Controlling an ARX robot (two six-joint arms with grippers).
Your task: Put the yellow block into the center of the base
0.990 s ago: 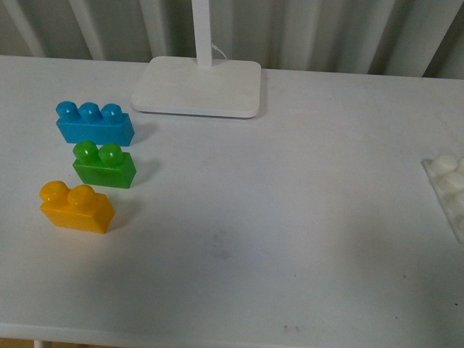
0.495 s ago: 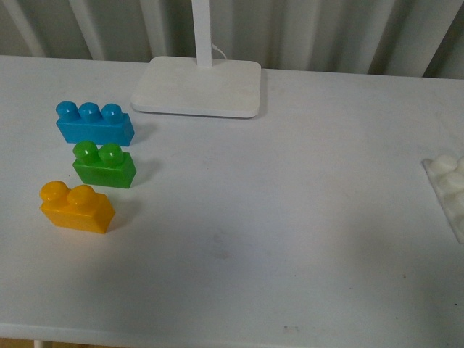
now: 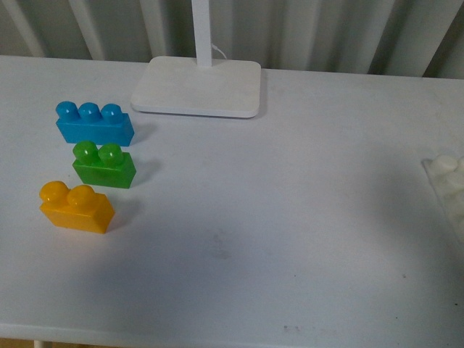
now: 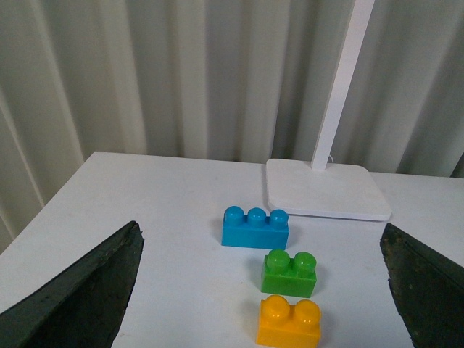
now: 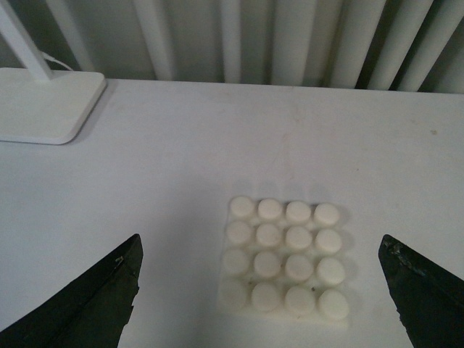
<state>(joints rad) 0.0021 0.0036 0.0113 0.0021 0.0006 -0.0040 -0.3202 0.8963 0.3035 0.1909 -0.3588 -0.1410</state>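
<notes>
The yellow block (image 3: 76, 208) lies on the white table at the near left, with two studs up; it also shows in the left wrist view (image 4: 290, 323). My left gripper (image 4: 260, 228) is open and empty, hanging above the table short of the row of bricks. The base (image 5: 283, 261), a white plate with a 4x4 grid of studs, lies flat on the table. My right gripper (image 5: 260, 239) is open and empty above it. In the front view only the base's left edge (image 3: 448, 185) shows at the right border, and neither arm shows there.
A green two-stud brick (image 3: 105, 165) lies just behind the yellow block and a blue three-stud brick (image 3: 94, 123) behind that. A white lamp foot (image 3: 197, 85) with a post stands at the back middle. A corrugated wall runs behind the table.
The bricks and the base have not moved. The base's edge at the right of the front view looks dimmer now, as under a shadow.
</notes>
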